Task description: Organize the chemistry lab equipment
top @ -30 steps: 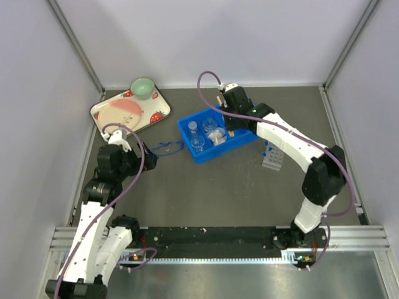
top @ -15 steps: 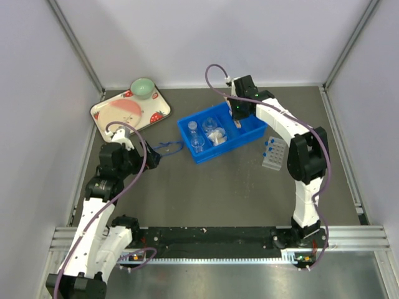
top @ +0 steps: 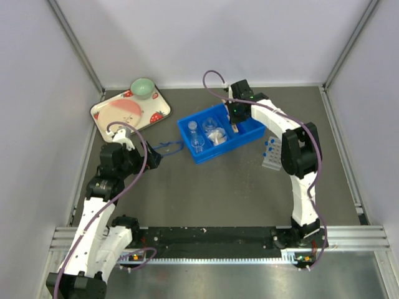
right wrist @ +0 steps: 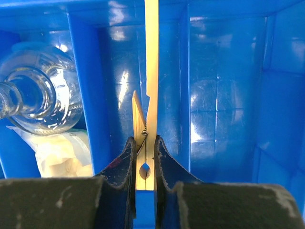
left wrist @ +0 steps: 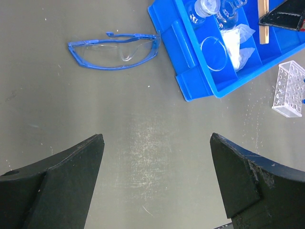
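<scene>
A blue divided bin (top: 211, 154) stands mid-table with glass flasks (top: 197, 140) and a plastic bag in it. My right gripper (top: 235, 119) is shut on a wooden clamp (right wrist: 151, 71) and holds it low inside the bin's third compartment (right wrist: 228, 71) from the left, next to a divider. A glass flask (right wrist: 33, 98) lies in the compartment to its left. Blue safety glasses (left wrist: 114, 47) lie on the table left of the bin (left wrist: 190, 88). My left gripper (left wrist: 155, 137) is open and empty above bare table, near the glasses (top: 167, 147).
A clear test tube rack (top: 272, 154) with blue-capped tubes stands right of the bin; it also shows in the left wrist view (left wrist: 289, 89). A patterned tray (top: 100, 115) with a green bowl (top: 143, 88) and a pink plate sits at the back left.
My right gripper has swung over the bin's back edge and come down into the third compartment from the left with the wooden clamp. The left arm has hardly moved.
</scene>
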`<state>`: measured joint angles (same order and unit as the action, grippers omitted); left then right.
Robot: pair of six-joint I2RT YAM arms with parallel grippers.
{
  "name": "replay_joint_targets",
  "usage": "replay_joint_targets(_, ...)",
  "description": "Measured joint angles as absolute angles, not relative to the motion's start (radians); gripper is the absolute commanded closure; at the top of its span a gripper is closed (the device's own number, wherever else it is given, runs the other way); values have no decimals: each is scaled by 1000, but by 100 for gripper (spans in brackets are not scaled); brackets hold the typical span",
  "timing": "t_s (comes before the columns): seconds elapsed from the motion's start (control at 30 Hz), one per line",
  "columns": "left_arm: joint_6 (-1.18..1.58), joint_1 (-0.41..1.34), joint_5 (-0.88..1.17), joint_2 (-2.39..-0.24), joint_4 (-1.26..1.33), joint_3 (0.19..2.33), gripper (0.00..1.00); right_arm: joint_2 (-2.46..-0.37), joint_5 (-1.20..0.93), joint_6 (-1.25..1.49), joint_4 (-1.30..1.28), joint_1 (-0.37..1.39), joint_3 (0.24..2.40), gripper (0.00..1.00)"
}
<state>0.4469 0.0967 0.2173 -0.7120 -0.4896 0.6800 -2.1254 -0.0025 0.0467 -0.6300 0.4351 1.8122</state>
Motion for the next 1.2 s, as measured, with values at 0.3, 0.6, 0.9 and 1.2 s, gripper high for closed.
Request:
replay_joint_targets(0.3, 447, 97, 217, -712, -489, 677, 2, -2125, -17, 46, -585, 435, 1715, 100)
replay_joint_targets(0.6, 447, 97, 217, -711, -489, 677, 2, -2099, -18, 48, -601, 435, 1661, 100)
replay_joint_targets(0.9, 447, 97, 216, -709, -489, 677, 2, -2099, 11, 68, -618, 441, 1665, 54)
replay_joint_targets(1.2, 446, 97, 215, -712, -488, 677, 2, -2081, 60, 70, -659, 470, 1718, 52)
